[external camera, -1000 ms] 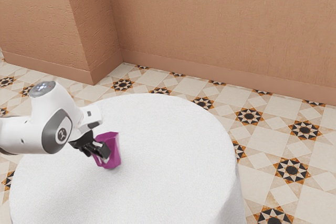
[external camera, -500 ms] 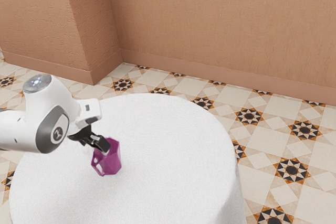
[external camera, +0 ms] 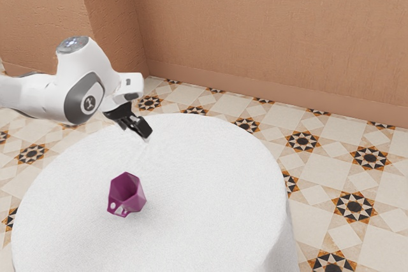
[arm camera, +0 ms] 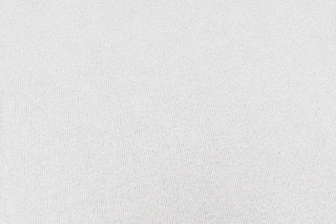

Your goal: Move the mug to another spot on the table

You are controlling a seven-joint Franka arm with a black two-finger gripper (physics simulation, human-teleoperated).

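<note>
The purple faceted mug (external camera: 126, 195) lies on its side by itself on the round white table (external camera: 210, 176), toward the exterior view's left, with its handle facing the front left. My black gripper (external camera: 143, 131) hangs above the table's back left part, well apart from the mug and higher than it. Its fingers are open and hold nothing. In the wrist view, the white tablecloth (arm camera: 168, 98) lies under my hand.
The table's edge curves round close behind my gripper. Patterned floor tiles (external camera: 344, 157) lie beyond the table, and tan walls (external camera: 268, 23) stand behind them.
My gripper let go of the mug and rose up and back toward the table's far left edge. The mug stays on the table, slightly lower left of where it was held.
</note>
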